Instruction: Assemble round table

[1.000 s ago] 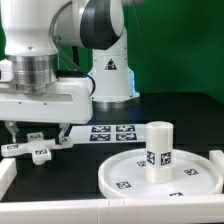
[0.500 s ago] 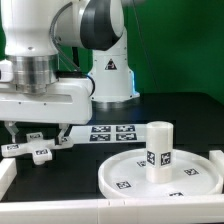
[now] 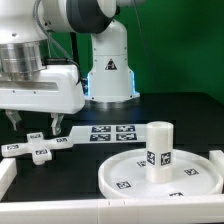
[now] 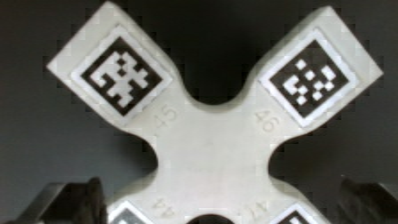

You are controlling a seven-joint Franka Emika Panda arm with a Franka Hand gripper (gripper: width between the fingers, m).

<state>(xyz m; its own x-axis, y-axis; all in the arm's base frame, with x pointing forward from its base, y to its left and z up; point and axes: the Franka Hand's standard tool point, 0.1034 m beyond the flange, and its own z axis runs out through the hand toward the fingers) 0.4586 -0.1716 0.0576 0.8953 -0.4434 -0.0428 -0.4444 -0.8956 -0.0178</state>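
The tool (image 3: 35, 122) hovers wide open and empty above the cross-shaped piece (image 3: 36, 148) on the desk (image 3: 190, 112). The step looks like grasping that piece, which calls for a straight descent, then closing.

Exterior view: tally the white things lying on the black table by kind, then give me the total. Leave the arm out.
Round disc: 1
Cylinder leg, standing upright on the disc: 1
Cross-shaped piece: 1
Marker board: 1
Frame around the work area: 1
Total: 5
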